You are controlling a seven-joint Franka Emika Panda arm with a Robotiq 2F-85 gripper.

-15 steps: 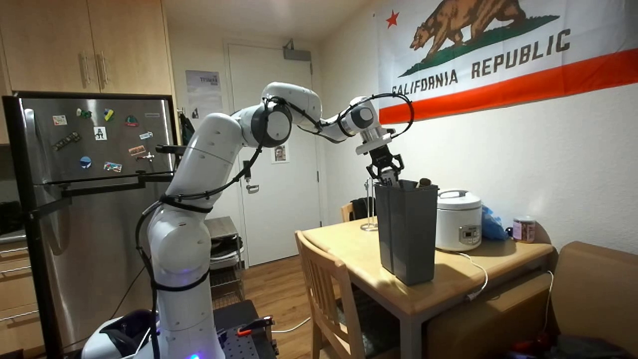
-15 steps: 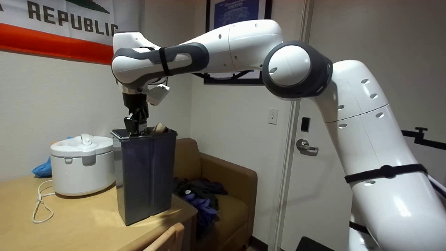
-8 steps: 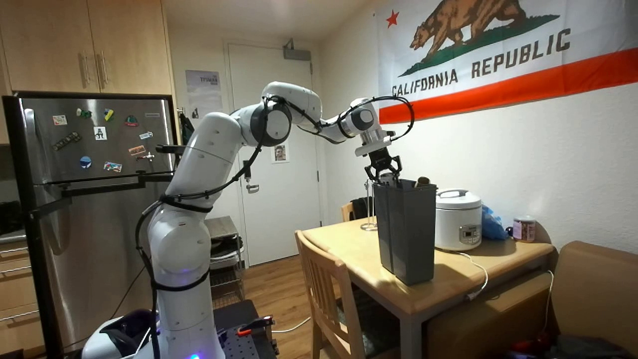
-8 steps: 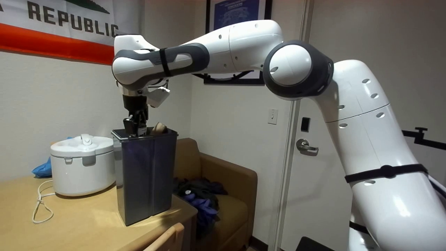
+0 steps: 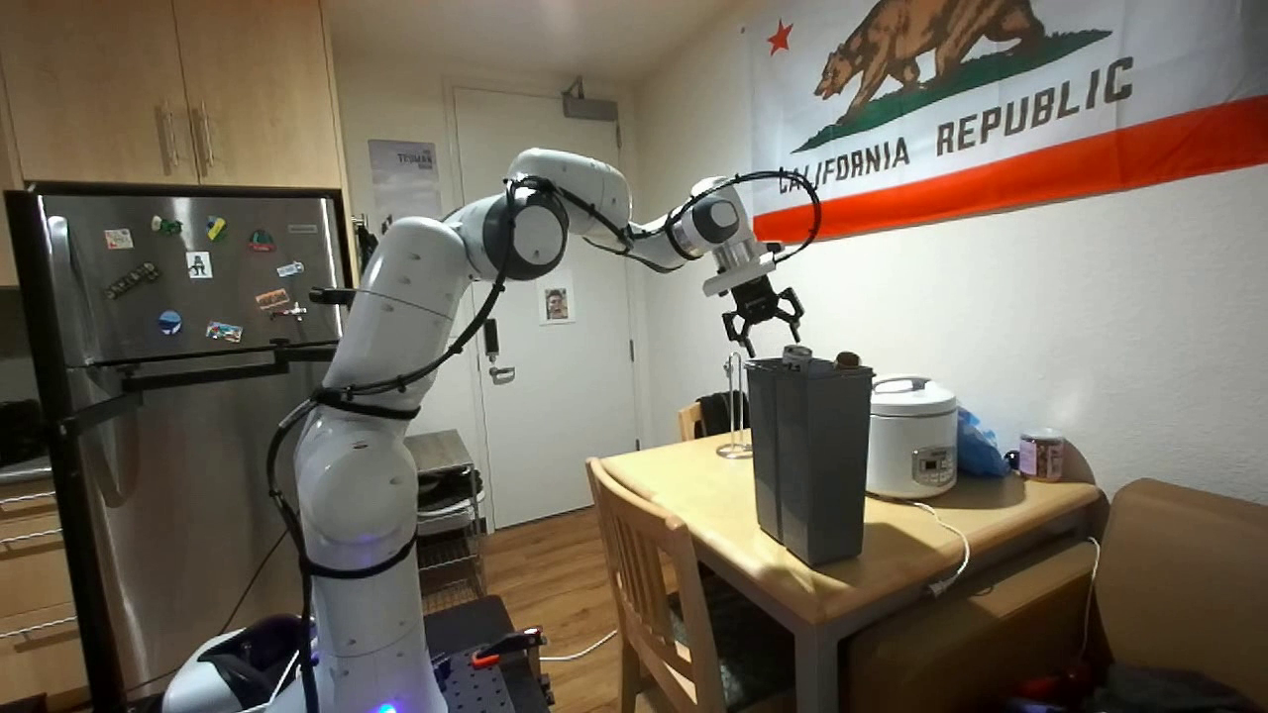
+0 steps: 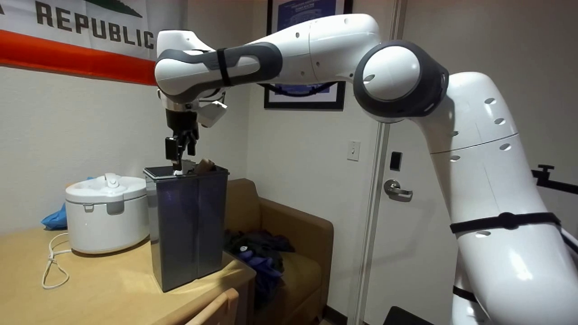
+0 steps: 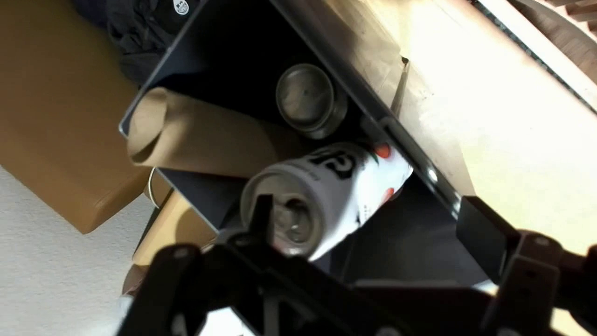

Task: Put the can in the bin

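Observation:
The white can [image 7: 345, 182] leans at a slant in the mouth of the black bin [image 5: 807, 465], its opened top facing up toward the wrist camera. In an exterior view the can's end [image 5: 795, 354] pokes just above the rim. Only a white sliver of the can [image 6: 177, 172] shows past the bin [image 6: 176, 230] in an exterior view. My gripper [image 5: 773, 347] hangs over the bin with its jaws wide apart and nothing held. In the wrist view one finger [image 7: 263, 210] overlaps the can's lid; whether they touch I cannot tell.
A brown paper roll [image 7: 200, 130] and another can-like metal thing [image 7: 305, 98] are inside the bin. Close beside the bin stands a white rice cooker [image 5: 911, 436], with a blue bag [image 5: 979, 446] and a jar [image 5: 1041, 456] beyond. A wooden chair [image 5: 644, 545] is at the table.
My gripper has opened, let go of the can and risen above the bin's mouth. The can, earlier between the fingers, now rests tilted against the rim.

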